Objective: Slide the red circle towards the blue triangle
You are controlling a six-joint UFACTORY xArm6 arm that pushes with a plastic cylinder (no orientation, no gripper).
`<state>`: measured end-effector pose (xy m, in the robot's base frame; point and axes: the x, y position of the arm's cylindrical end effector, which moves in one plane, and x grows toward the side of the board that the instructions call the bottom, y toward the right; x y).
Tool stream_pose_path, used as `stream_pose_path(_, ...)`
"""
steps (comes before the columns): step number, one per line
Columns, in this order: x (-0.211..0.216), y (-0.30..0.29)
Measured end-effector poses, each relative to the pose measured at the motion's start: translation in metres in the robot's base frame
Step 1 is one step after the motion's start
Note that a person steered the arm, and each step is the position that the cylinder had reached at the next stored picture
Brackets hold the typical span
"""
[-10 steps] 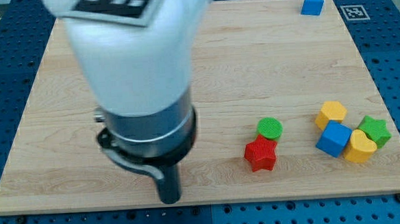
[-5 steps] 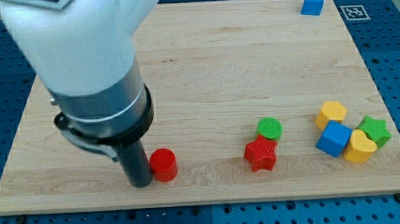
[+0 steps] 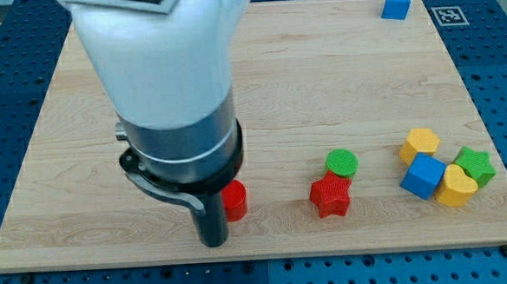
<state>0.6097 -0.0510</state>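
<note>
Camera view. A pale wooden board, the bench [image 3: 320,78], lies on a blue perforated surface [image 3: 8,103]. The white and grey arm [image 3: 168,86] descends from the view's top left and ends in a straight dark rod, the tool; it has no jaws to open or close and grips nothing. My tip [image 3: 214,242] rests on the bench near its bottom edge, left of centre. The red circle, a short red cylindrical block [image 3: 235,200], sits just to the view's right of the rod and slightly above my tip, seemingly touching the rod, its left part hidden behind it. Further to the view's right lies a red star-shaped block [image 3: 330,195], with a green circular block [image 3: 341,163] just above it and seemingly touching it. Near the right edge a cluster of four blocks sits close together: a yellow hexagonal block [image 3: 420,143], a blue cube-like block [image 3: 424,176], a yellow block with rounded lobes [image 3: 456,185], whose exact shape cannot be told, and a green star-like block [image 3: 475,165]. The blue triangle, a small blue block with a peaked top [image 3: 395,5], stands alone near the top right corner, well apart from the red circle. A black-and-white square marker [image 3: 449,16] is fixed at the board's top right corner.
</note>
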Motion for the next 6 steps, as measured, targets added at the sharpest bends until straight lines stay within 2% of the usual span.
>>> stream_pose_path(3,-0.006,0.004)
stream_pose_path(6,-0.048,0.025)
